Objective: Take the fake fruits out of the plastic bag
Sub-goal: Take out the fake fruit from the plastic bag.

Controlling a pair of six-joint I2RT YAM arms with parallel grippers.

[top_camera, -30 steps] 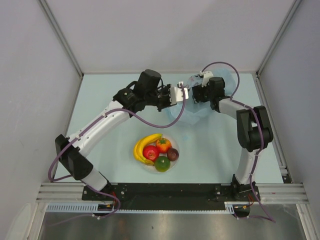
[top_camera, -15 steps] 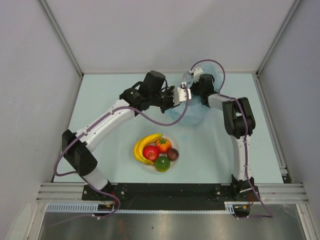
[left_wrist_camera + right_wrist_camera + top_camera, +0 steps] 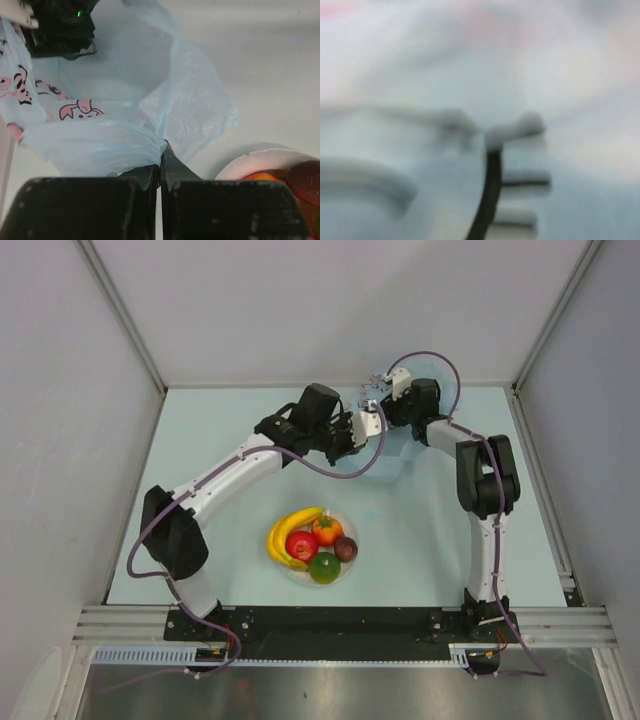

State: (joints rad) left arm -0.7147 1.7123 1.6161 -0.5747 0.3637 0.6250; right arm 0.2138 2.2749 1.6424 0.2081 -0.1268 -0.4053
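The left gripper (image 3: pixel 160 172) clamps a gathered fold of the thin, translucent light-blue plastic bag (image 3: pixel 95 140) at the far middle of the pale green table (image 3: pixel 190 430). Just right, the right gripper (image 3: pixel 390 408) is against the bag; whether it grips cannot be told. Glossy plastic fake fruits (image 3: pixel 300 546) lie on a round white plate (image 3: pixel 250 162) near centre, outside the bag. Plain white walls (image 3: pixel 300 310) enclose it.

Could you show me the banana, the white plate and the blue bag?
banana (image 3: pixel 288 526): top view, middle of its yellow curve.
white plate (image 3: pixel 260 159): left wrist view, its bare rim.
plastic bag (image 3: pixel 95 142): left wrist view, its bunched pale-blue fold.
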